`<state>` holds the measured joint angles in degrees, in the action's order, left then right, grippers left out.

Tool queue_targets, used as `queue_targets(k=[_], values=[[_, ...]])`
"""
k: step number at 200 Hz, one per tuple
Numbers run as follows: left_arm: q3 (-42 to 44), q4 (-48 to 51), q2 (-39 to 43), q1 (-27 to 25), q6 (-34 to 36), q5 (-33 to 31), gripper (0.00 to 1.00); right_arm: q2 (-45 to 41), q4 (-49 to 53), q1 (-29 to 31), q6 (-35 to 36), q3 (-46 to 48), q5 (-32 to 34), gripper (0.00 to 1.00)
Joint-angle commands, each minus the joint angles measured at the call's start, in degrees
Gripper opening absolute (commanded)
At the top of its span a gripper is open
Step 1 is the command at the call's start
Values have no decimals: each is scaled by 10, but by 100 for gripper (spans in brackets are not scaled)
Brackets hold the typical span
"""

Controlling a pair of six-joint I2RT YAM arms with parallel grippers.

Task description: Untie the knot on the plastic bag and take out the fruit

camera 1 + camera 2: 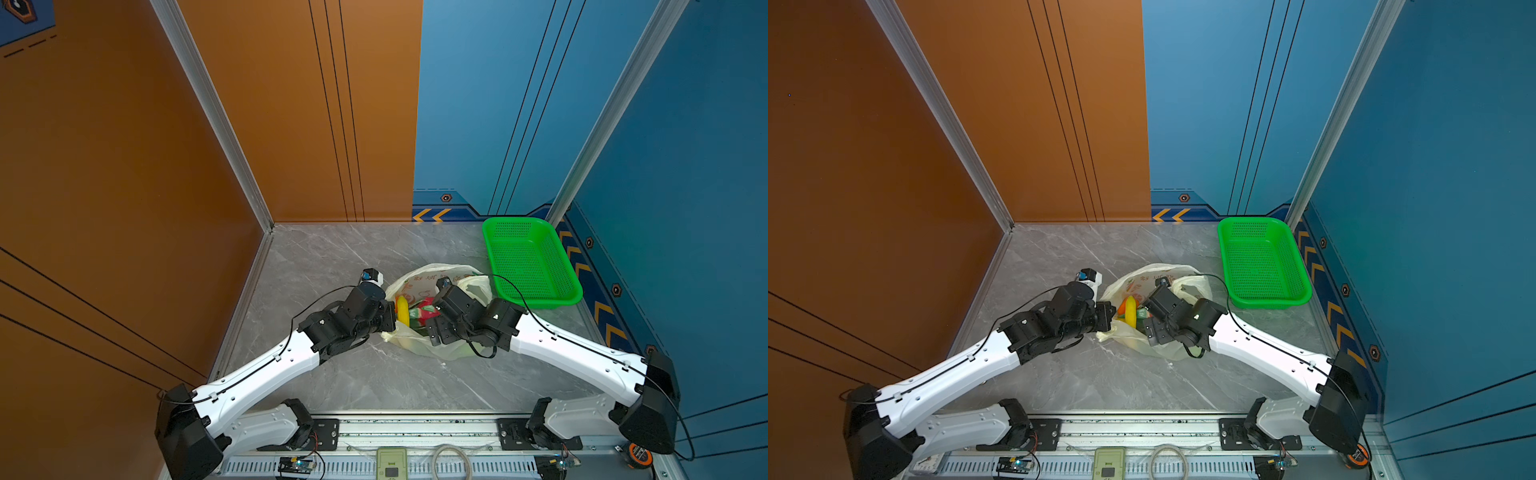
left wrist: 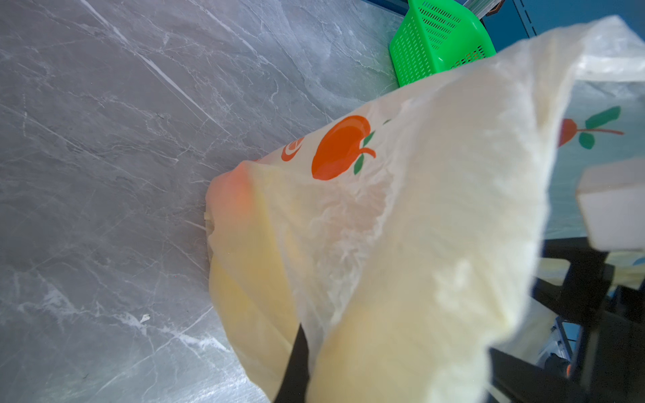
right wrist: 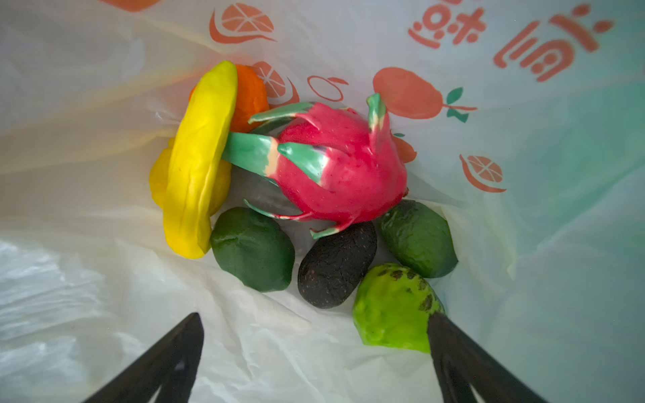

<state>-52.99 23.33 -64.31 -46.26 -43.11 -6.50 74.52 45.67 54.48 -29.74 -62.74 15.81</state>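
One plastic bag (image 3: 523,279) holds two green avocados (image 3: 253,249), one banana (image 3: 199,157), one dragon fruit (image 3: 342,171).

plastic bag (image 1: 419,284) mouth wide, dragon fruit (image 3: 345,174) filling its middle, green basket (image 1: 540,302) just beside

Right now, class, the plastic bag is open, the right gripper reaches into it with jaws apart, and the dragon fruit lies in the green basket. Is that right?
No. The dragon fruit lies inside the plastic bag, not in the green basket; the right wrist view shows it. The rest holds.
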Motion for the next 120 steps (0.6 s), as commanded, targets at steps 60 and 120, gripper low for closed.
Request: queue_targets(k=[60, 120], values=[[-8, -12, 14, -7, -35, -19, 0, -112, 37, 56, -74, 168, 5, 100], [-11, -9, 9, -14, -17, 11, 0, -105, 55, 63, -93, 133, -32, 100]])
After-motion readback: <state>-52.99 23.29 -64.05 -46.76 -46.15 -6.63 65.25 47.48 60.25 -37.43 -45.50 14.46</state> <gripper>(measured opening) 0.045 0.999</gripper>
